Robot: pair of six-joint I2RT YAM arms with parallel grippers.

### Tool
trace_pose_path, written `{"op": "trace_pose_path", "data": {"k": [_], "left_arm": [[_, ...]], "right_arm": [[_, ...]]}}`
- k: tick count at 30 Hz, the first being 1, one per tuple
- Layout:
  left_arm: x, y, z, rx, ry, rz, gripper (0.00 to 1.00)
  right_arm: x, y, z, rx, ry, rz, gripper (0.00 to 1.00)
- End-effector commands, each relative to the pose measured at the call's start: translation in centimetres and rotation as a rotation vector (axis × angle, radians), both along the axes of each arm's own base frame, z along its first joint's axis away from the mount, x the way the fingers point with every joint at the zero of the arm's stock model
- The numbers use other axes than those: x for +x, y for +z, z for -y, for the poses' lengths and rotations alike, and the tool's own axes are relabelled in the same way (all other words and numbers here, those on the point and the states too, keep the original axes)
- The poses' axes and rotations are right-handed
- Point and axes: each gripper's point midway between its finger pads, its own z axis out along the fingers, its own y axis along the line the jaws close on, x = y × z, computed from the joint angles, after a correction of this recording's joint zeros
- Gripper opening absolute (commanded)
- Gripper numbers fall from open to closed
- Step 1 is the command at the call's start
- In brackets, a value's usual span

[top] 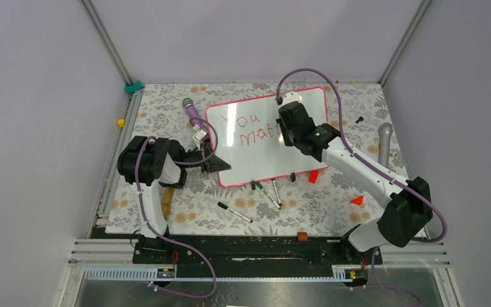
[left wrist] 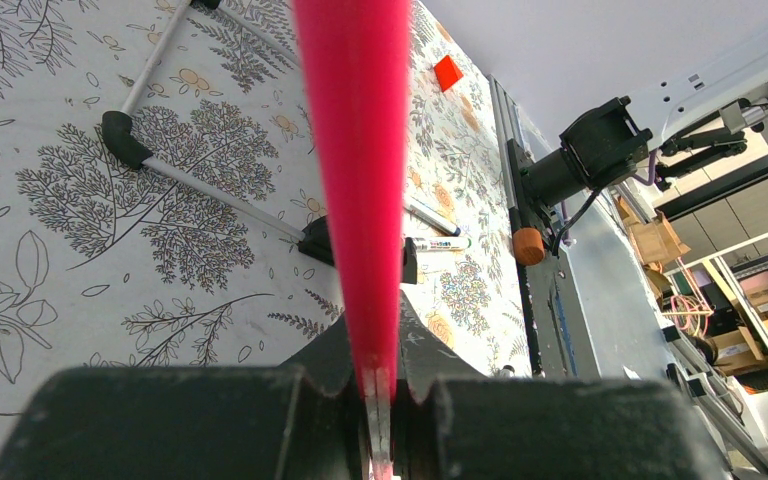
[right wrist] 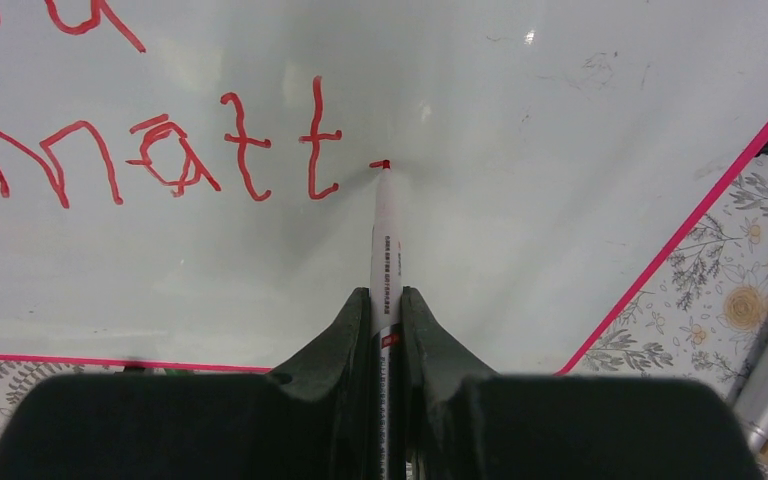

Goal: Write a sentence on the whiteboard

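Shows the board (top: 262,163) propped up at a slant on a floral table (top: 166,115), set askew toward the far side, between the two arms. Reads "You" above "matt" in the red writing (top: 246,128) on the left half of the white face. Finds the left claw (top: 220,165) at the board's near-left corner, clenched on the rim. From the left wrist, catches that pink rim (left wrist: 355,150) edge-on, running up out of the closed left claw (left wrist: 375,385), with loose markers (left wrist: 210,190) on the cloth behind. Finds the right claw (top: 284,135) over the middle of the board, reaching in from the right. From the right wrist, has the right claw (right wrist: 385,310) grasping a white marker (right wrist: 385,230) tight between its jaws, red tip touching the board (right wrist: 560,120) just right of the last "t" of the writing (right wrist: 160,160). Leaves the right half of the white face bare. Also takes in more markers (top: 234,212) on the table near the board's near edge, and two small red bits (top: 313,176) to the near right.
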Motion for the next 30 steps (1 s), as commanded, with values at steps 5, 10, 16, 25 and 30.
{"op": "trace_pose_path", "data": {"k": [5, 10, 16, 25, 30], "left_arm": [[-1.0, -1.5, 0.6, 0.012, -0.053, 0.012, 0.00], [-1.1, -1.4, 0.5, 0.011, -0.054, 0.010, 0.00], [-1.0, -1.4, 0.6, 0.011, -0.055, 0.011, 0.00], [-1.0, -1.4, 0.6, 0.011, -0.055, 0.011, 0.00], [-1.0, -1.4, 0.6, 0.011, -0.054, 0.011, 0.00]], "right_arm": [[0.9, 1.6, 1.4, -0.041, -0.072, 0.051, 0.00], [1.1, 1.8, 1.2, -0.036, -0.069, 0.055, 0.00], [1.4, 2.1, 0.8, -0.032, -0.055, 0.055, 0.00], [1.6, 2.2, -0.2, -0.002, -0.020, 0.051, 0.00], [1.5, 1.9, -0.5, 0.005, -0.004, 0.038, 0.00]]}}
